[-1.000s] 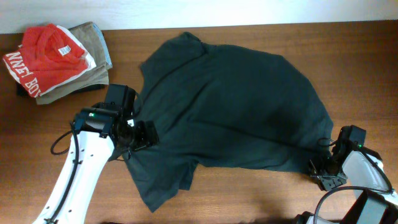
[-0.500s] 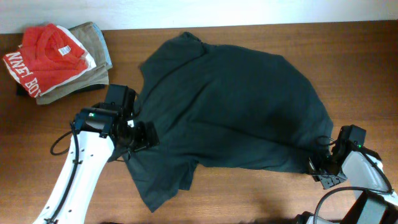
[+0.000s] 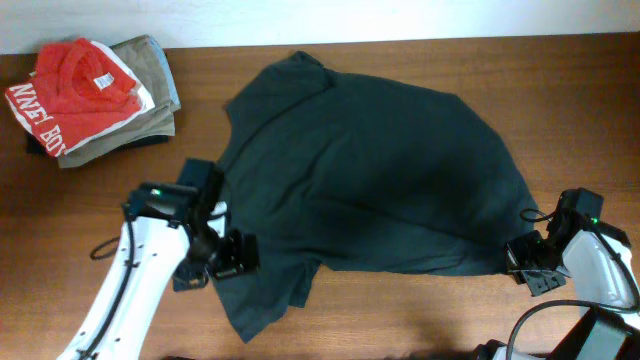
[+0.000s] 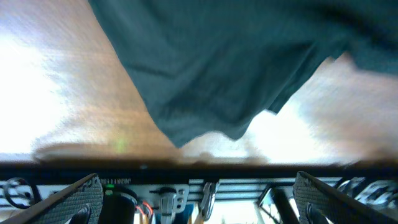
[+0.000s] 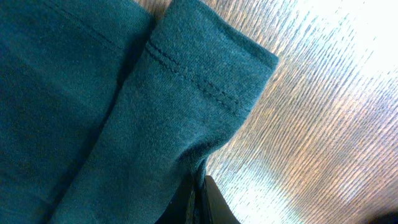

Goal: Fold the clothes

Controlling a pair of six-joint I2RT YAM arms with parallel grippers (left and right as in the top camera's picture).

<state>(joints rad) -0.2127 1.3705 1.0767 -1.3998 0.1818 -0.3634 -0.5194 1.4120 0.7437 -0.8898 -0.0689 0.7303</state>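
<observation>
The dark green-black T-shirt (image 3: 370, 170) lies spread over the middle of the wooden table, plain side up, its lettering hidden. My left gripper (image 3: 228, 255) is open and empty over the shirt's lower left part; the left wrist view shows the shirt's corner (image 4: 211, 68) beyond the spread fingers (image 4: 199, 199). My right gripper (image 3: 527, 256) is shut on the shirt's bottom hem corner; the right wrist view shows the hemmed corner (image 5: 186, 99) pinched between the fingers (image 5: 200, 193).
A stack of folded clothes stands at the back left: a red shirt with white lettering (image 3: 70, 88) on a khaki garment (image 3: 150, 70). The table's front edge (image 4: 186, 163) runs across the left wrist view.
My left gripper has moved toward the front of the table, along the shirt's left side. My right gripper has shifted slightly right and back, holding the bottom hem corner.
</observation>
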